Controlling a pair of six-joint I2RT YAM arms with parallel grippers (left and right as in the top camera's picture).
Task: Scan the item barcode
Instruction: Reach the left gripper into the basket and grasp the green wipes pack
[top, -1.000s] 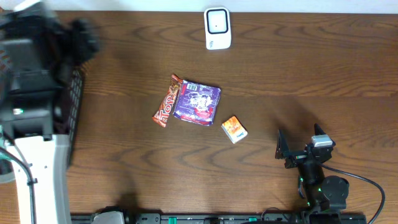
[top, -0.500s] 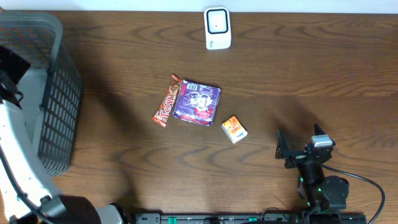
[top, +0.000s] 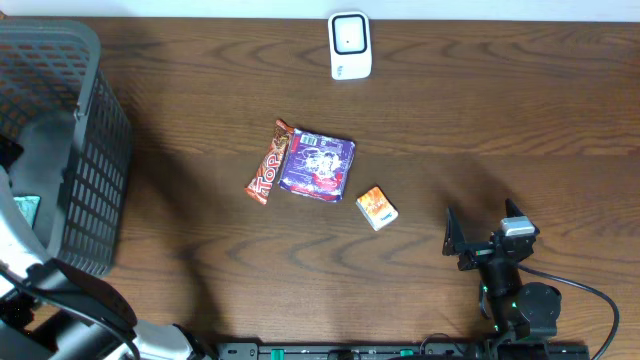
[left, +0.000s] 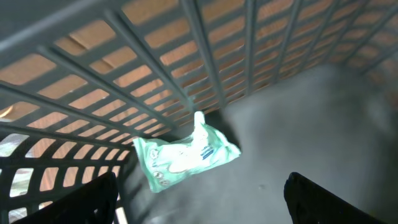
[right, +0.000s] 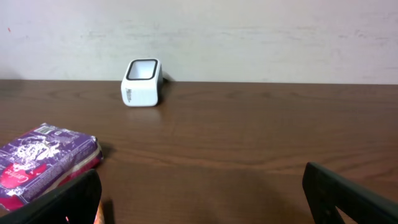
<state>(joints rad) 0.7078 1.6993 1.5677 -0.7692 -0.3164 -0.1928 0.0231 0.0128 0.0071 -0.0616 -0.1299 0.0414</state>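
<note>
Items for scanning, seen from overhead: chocolate bar (top: 269, 162) touching purple packet (top: 318, 165), orange box (top: 377, 208) just beside them, all lying flat on the table (top: 500, 120), well apart from the scanner (top: 350, 45) at the far edge. Probably laid there as a queue within reach of either arm. Right gripper (top: 483, 228) parked near the front edge, jaws spread, nothing between them. Basket (top: 100, 150) at the left end, likely the bin goods are picked from.

From the left wrist: left gripper (left: 202, 186) down inside the basket, fingers wide apart and empty, above a green packet (left: 185, 154) lying on the basket floor near the mesh wall (reads as a pick, not a drop-off spot).

From the right wrist: faces straight across bare wood toward the scanner, purple packet low on the left. Looks like a waiting pose, keeping the lane to the scanner free.
</note>
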